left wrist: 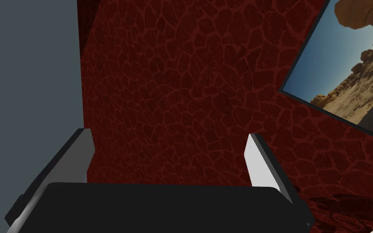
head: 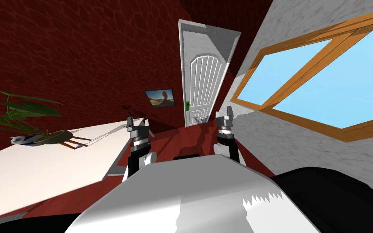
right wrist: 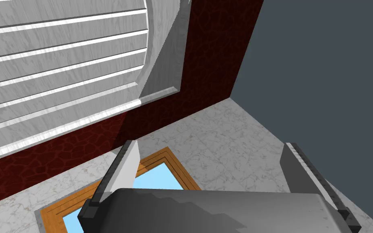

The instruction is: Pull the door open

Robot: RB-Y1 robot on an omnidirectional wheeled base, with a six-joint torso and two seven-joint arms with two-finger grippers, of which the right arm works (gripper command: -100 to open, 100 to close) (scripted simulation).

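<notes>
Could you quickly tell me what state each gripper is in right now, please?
Left gripper: open, holding nothing.
Right gripper: open, holding nothing.

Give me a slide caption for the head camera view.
Approach: left gripper and right gripper open, short of the white door and its green handle.

Floor [head: 177, 135]: dark red; it runs ahead of me to the foot of the door [head: 202, 89]
Pale surface [head: 52, 170]: flat, cream, grey edge; on my left beside the red floor; whether table or mat I cannot tell
On it: a potted plant [head: 48, 137] on wooden legs [head: 74, 142]; long green leaves
</notes>
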